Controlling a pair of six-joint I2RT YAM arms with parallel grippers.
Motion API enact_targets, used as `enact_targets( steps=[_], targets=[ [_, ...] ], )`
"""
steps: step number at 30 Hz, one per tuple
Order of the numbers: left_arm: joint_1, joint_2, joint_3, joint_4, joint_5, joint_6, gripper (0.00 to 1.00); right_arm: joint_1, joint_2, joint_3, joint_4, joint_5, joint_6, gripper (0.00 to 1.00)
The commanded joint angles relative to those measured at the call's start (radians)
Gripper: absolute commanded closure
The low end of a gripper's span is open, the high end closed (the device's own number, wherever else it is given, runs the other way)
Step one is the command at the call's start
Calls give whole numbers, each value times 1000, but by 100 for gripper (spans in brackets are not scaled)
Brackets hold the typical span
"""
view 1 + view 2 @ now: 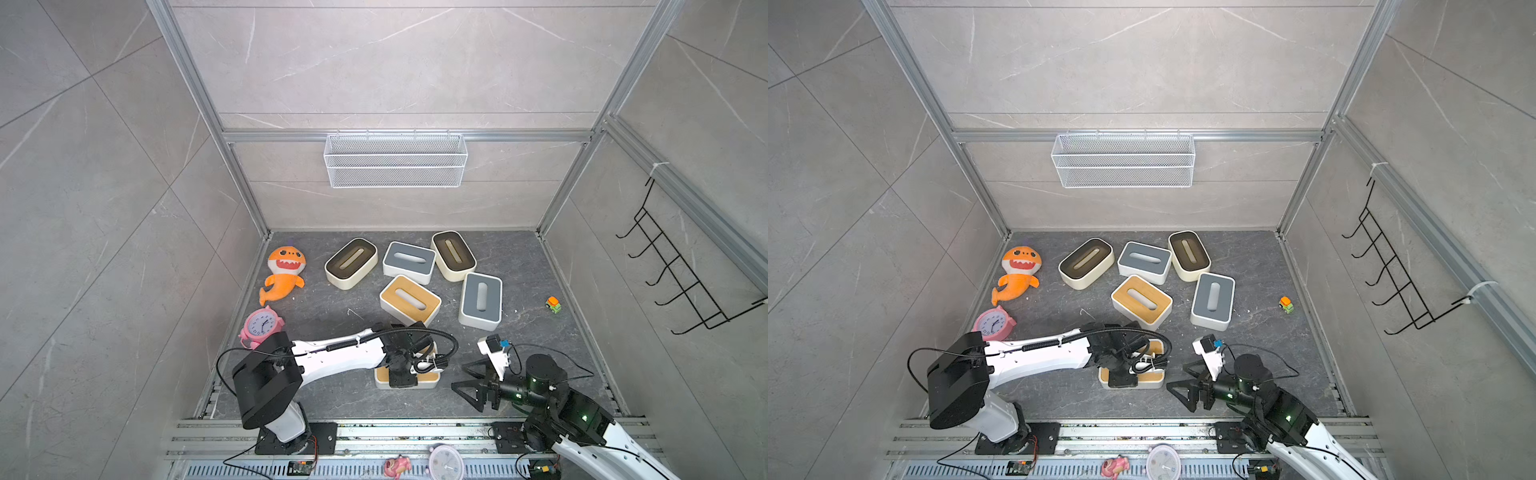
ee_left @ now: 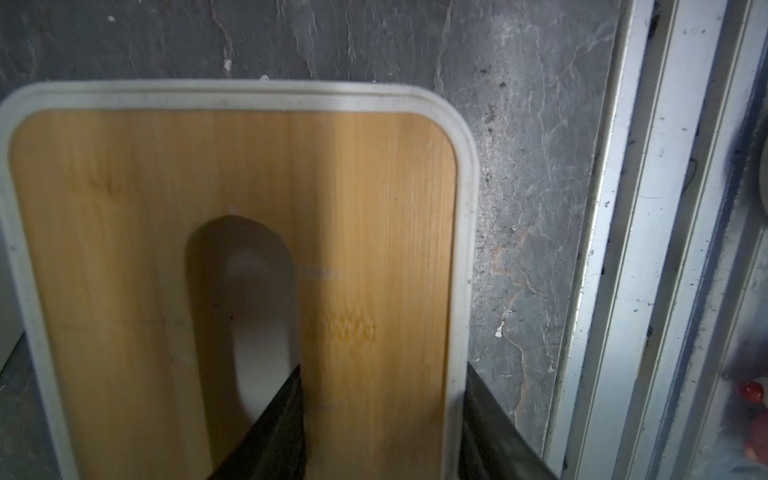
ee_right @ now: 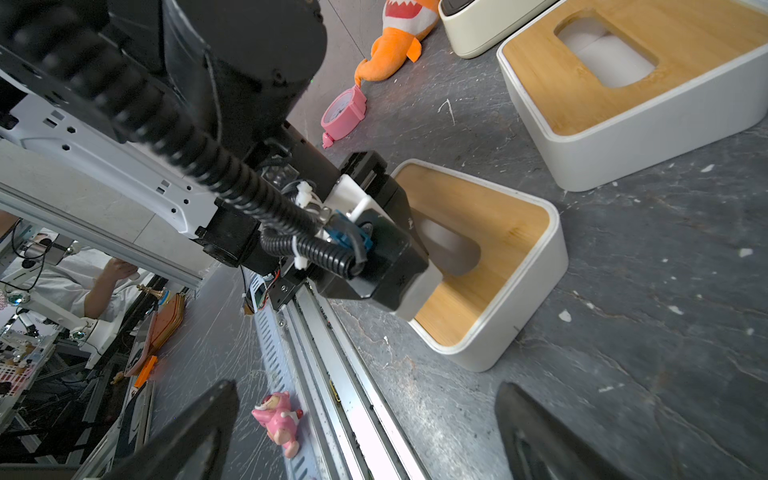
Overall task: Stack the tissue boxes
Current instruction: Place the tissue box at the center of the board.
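Slate table [image 1: 324, 328] x1 is the biggest thing; 1 white mesh basket [image 1: 395, 160] hangs on the back wall.

I count 6 tissue boxes:
- 2 wood-lid: near wood-lid box [image 3: 490, 232] by the front rail, far wood-lid box [image 1: 409, 299] mid-table.
- 2 grey-lid: back grey box [image 1: 409, 261], right grey box [image 1: 481, 300].
- 2 cream w/ dark-brown lids: left cream box [image 1: 351, 262], right cream box [image 1: 454, 254].

The far five each lie singly on the slate. The near one looks to be down on it too.

My left gripper [image 2: 374, 436] is clamped tight on the near wood-lid box, 1 finger in the slot and the other outside the white wall. My right gripper [image 1: 457, 376] is spread wide w/ nothing in it, just right of that box, not touching.

Smaller stuff:
- 1 orange shark plush [image 1: 284, 274]
- 2 clocks: pink clock [image 1: 262, 326] on the table, pale clock [image 1: 445, 461] on the front rail
- 1 pink toy figure [image 1: 397, 465]
- 1 toy car [image 1: 553, 304]

The only writing is the clock numerals, too small to read.
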Motion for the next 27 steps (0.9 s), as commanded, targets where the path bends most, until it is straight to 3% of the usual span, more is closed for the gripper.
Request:
enact_targets(
  steps=[1, 27],
  targets=[
    [-6, -9, 40, 20, -10, -7, 54, 6, -2, -13, 4, -13, 9, 1],
    [-12, -35, 21, 24, -14, -11, 43, 6, 3, -15, 9, -16, 7, 0]
  ],
)
